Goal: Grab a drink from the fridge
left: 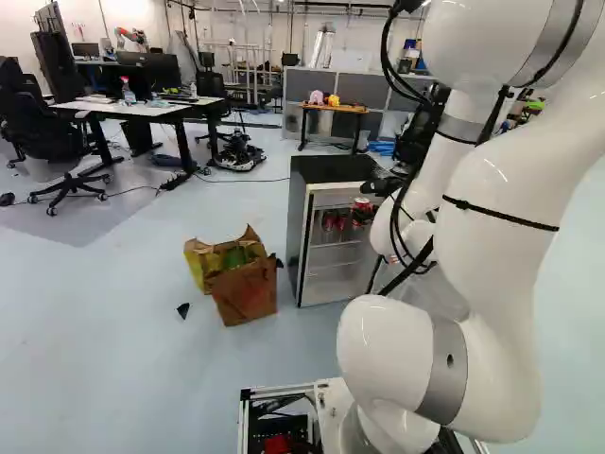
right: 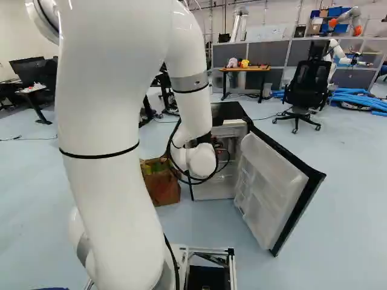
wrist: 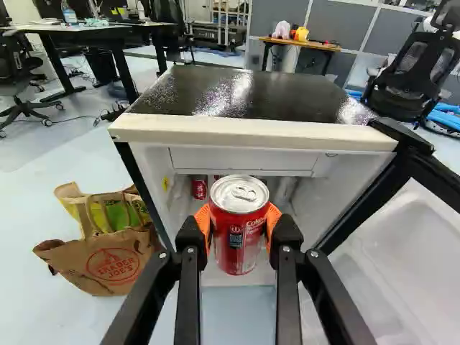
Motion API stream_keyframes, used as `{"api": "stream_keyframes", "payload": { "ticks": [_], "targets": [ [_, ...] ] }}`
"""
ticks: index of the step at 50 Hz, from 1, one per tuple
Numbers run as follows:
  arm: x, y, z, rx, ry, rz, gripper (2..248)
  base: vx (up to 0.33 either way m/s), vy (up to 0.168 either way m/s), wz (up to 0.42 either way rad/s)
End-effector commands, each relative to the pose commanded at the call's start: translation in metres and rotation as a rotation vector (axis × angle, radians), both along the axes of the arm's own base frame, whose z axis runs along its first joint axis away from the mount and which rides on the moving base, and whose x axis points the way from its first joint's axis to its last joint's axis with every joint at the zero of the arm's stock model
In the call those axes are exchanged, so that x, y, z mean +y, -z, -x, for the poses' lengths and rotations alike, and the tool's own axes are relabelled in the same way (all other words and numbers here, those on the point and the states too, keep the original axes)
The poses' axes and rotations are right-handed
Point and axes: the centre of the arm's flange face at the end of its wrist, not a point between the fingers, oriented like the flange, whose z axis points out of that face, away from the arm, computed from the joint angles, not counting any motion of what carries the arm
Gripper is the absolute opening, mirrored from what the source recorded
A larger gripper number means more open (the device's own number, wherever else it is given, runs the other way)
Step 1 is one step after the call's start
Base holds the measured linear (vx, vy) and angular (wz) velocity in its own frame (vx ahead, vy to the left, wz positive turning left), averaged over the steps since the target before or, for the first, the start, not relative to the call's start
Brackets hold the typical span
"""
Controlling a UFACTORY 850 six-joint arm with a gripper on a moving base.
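Red metal cylindrical drink can [wrist: 238, 230], upright, observed gripped between the orange pads [wrist: 203, 220] of the black two-fingered claw [left: 363, 212], with the open, boxy, black-topped white fridge [wrist: 251, 134] at the claw's twelve o'clock.

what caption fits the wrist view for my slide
A red can gripped between the hand's orange pads, in front of the open fridge.

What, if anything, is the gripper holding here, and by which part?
A red soda can, upright, held in the gripper by opposite sides of its body, below the rim.
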Motion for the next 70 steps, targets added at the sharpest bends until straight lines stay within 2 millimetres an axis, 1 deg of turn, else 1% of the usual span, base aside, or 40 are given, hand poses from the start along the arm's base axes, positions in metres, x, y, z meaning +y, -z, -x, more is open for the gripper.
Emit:
{"api": "stream_keyframes", "payload": {
  "ticks": [34,70],
  "targets": [
    [-0.002,-0.034,-0.024,-0.077,-0.024,0.048,96,0.000,0.000,0.000],
    [-0.007,-0.069,-0.068,-0.148,-0.056,0.098,96,0.000,0.000,0.000]
  ]
}}
